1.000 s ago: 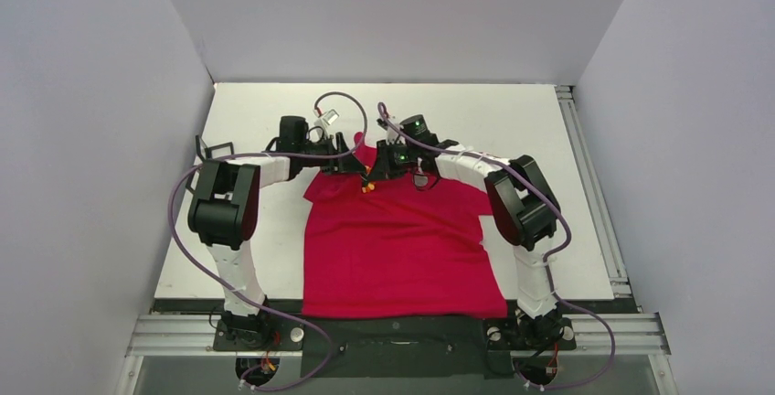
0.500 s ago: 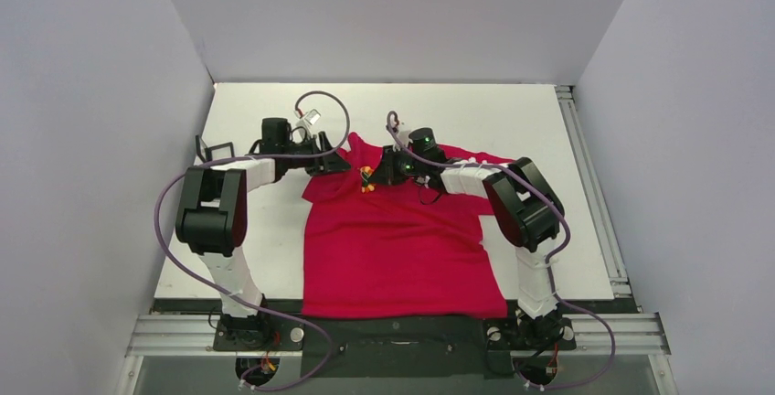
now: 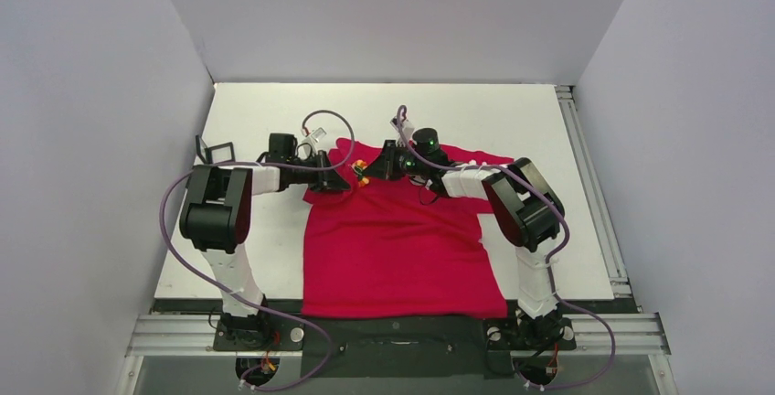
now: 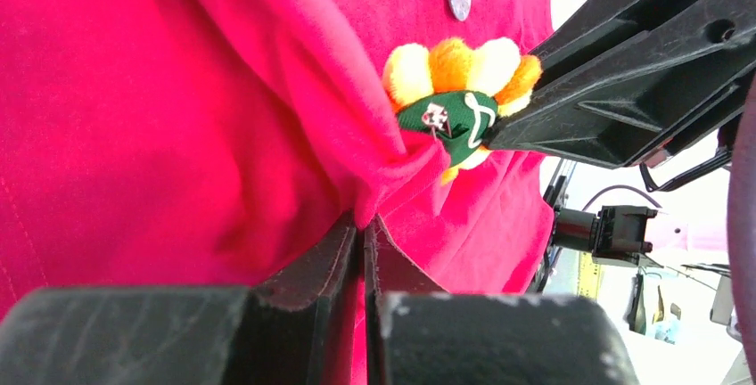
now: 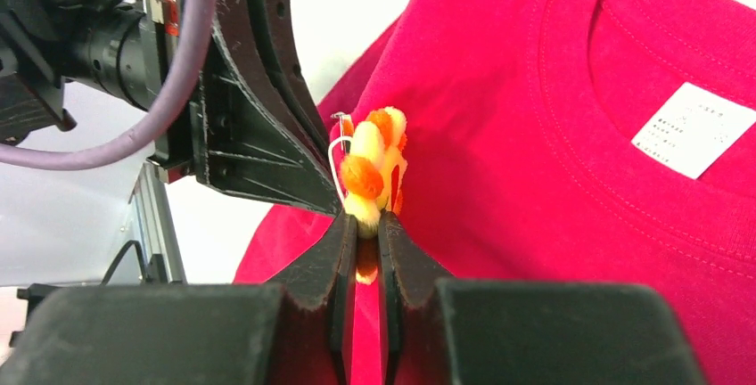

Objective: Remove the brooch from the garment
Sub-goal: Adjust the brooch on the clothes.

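The brooch, a fuzzy orange-and-yellow flower, is pinched at its lower edge between the closed jaws of the right end effector. Facing it, the left end effector is clamped shut on a fold of the garment just under the green backing, where the pin shows. I'd draw the two apart slowly, along the pin's line, with the cloth taut, or the knit may tear. It all sits by the neckline, toward the far side of the bench.
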Robot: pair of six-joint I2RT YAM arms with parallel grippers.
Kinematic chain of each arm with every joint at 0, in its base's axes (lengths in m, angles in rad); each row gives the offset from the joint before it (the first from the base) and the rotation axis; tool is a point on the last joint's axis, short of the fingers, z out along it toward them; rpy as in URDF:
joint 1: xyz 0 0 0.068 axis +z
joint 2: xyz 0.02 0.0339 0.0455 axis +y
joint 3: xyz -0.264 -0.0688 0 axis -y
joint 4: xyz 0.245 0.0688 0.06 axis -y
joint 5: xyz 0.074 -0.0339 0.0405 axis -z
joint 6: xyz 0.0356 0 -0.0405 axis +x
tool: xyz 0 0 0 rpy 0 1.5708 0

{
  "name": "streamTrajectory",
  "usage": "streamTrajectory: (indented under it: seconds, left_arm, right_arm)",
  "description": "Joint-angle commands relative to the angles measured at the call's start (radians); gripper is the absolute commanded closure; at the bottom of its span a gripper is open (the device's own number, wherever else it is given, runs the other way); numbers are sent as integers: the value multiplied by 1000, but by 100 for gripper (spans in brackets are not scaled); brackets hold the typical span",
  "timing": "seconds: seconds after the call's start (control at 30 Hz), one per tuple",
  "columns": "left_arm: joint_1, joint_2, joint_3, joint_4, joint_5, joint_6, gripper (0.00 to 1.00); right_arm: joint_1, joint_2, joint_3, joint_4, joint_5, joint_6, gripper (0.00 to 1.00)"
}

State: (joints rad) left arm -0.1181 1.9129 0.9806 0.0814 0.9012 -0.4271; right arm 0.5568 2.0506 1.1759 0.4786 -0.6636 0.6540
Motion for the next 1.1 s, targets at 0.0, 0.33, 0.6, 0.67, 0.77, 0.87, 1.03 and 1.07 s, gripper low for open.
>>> streamTrajectory:
  seconds: [0.0,0.33,0.6,0.67,0.77,0.87,1.03,1.07]
  left_arm:
    - [-35,-15,-7,59,56,8,99]
    - [-84,-46,0,77,83,45,98]
    - [54,-129,20,-145,55,254,59]
    - [76,-138,28,-161,43,265,59]
    - [77,-117,40,-111,35,218,59]
    - [70,-72,34,11,32,81,59]
    - [44,-26,56,144,35,-12,60]
    - [42,-21,63,154,36,-24,61]
  right_arm:
    - [-1,-43,-4,167,-48,70,100]
    - [14,-44,-5,166,-105,48,100]
    - [-9,-79,-5,-10,-92,-122,100]
    - [-10,-81,-12,-31,-93,-142,100]
    - [-11,-80,-21,-13,-96,-131,100]
    - [-11,-77,-20,8,-94,-115,100]
    - [-10,-76,-21,3,-96,-121,100]
    - [-11,-77,-21,-2,-95,-124,100]
